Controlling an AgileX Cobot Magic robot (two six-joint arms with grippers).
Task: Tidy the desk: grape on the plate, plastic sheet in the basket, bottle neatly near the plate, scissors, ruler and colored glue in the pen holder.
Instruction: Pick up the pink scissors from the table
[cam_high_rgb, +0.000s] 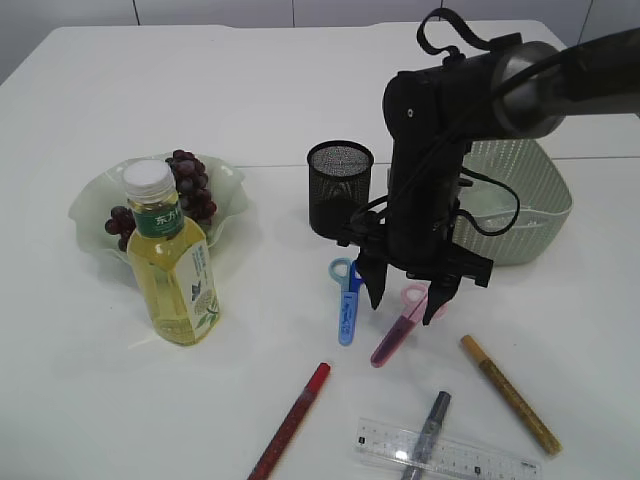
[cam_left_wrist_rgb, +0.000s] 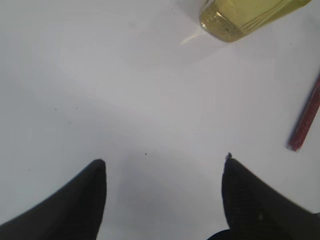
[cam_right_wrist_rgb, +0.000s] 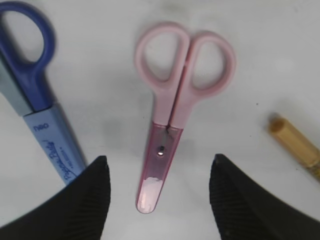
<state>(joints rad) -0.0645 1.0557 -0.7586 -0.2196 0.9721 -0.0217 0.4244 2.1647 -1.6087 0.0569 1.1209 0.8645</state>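
Observation:
My right gripper (cam_high_rgb: 405, 300) (cam_right_wrist_rgb: 160, 165) is open and hangs just above the pink scissors (cam_high_rgb: 396, 328) (cam_right_wrist_rgb: 172, 100), one finger on each side of the closed blades. Blue scissors (cam_high_rgb: 347, 300) (cam_right_wrist_rgb: 35, 95) lie just to their left. The black mesh pen holder (cam_high_rgb: 340, 185) stands behind them. Grapes (cam_high_rgb: 190, 185) lie on the pale green plate (cam_high_rgb: 95, 205). The tea bottle (cam_high_rgb: 170, 255) (cam_left_wrist_rgb: 240, 17) stands upright in front of the plate. My left gripper (cam_left_wrist_rgb: 162, 165) is open and empty over bare table. It does not show in the exterior view.
A red glue pen (cam_high_rgb: 292, 420) (cam_left_wrist_rgb: 306, 120), a grey pen (cam_high_rgb: 430, 425), a gold pen (cam_high_rgb: 510, 392) (cam_right_wrist_rgb: 295, 145) and a clear ruler (cam_high_rgb: 445, 455) lie near the front edge. The green basket (cam_high_rgb: 545, 205) stands at the right, behind my right arm.

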